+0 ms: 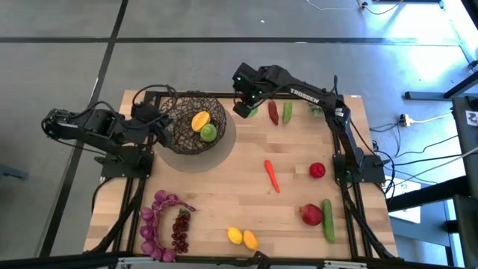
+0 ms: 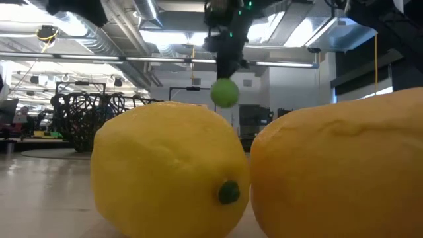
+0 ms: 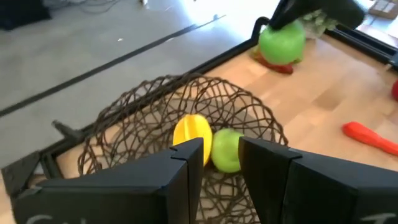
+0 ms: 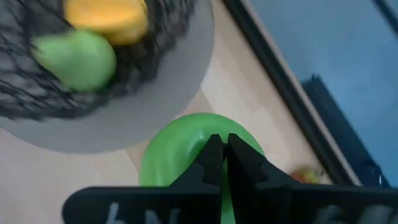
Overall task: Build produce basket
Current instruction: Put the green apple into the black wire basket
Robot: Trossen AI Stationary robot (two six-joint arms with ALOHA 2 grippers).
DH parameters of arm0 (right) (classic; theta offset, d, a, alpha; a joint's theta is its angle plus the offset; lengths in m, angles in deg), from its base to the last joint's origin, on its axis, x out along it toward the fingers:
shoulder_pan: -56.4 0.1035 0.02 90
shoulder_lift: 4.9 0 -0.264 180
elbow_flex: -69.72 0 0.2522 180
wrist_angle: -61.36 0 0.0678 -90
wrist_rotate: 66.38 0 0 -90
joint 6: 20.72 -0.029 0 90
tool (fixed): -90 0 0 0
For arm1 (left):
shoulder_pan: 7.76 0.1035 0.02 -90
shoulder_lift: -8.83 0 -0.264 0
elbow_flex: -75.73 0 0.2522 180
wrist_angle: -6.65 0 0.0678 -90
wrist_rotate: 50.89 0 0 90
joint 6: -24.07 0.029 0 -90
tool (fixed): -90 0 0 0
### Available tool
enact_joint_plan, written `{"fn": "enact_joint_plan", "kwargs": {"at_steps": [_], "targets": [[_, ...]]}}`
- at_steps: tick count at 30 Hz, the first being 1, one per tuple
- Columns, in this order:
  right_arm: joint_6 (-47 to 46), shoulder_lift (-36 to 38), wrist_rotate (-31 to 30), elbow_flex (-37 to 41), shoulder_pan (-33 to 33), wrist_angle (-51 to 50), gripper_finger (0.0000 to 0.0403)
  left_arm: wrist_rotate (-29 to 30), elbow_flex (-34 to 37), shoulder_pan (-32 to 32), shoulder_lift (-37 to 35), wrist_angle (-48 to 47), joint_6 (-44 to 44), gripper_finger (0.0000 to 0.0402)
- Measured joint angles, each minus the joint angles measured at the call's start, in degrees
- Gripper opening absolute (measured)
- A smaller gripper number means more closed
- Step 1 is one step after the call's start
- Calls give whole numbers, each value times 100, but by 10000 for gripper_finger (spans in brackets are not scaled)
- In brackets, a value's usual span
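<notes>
The dark wire-mesh basket [image 1: 196,112] stands upright on a grey round mat [image 1: 224,146] at the far left of the table. A yellow mango [image 3: 191,134] and a green apple [image 3: 227,149] lie inside it. My left gripper [image 1: 160,127] is at the basket's left rim, part open. My right gripper [image 1: 245,107] hangs just right of the basket, shut on a second green apple [image 2: 225,92]. Two lemons [image 1: 241,237], a carrot [image 1: 271,175], a red pepper [image 1: 273,112] and a green pepper [image 1: 287,112] lie on the wood. My left gripper has nothing between its two fingers [image 3: 183,165], coming from the table's left and slanting downward. The basket is upright, its opening facing up, its bottom on the grey mat. My right gripper meets the second apple at its top [image 4: 186,134], fingers pointing steeply down and closed together. What lies between them is hidden by the fingers. The apple hangs below the fingertips [image 2: 228,66], lifted clear of the table.
Purple grapes [image 1: 160,224] lie at the near left. Two red fruits [image 1: 317,170] [image 1: 311,214] and a cucumber [image 1: 327,220] lie at the right. A pale-green clump [image 1: 317,108] sits at the far right. Bare wood shows in the table's middle.
</notes>
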Motion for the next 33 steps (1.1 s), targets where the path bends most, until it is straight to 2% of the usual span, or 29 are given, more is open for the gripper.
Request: {"fn": "enact_joint_plan", "kwargs": {"at_steps": [4,11,15,21,33], "targets": [[115,19,-1,-535,178,78,0,-8,0,0,-44,-356,-437,92],[191,208,168,-501,488,1171,0,-43,0,0,-125,-725,-776,92],[306,203,661,-479,659,1934,0,-43,0,1,-194,-812,-788,92],[449,140,896,-433,910,2933,0,-44,0,2,-273,-887,-896,92],[428,-919,1706,-433,1005,3844,0,-61,0,2,-358,-886,-911,92]]}}
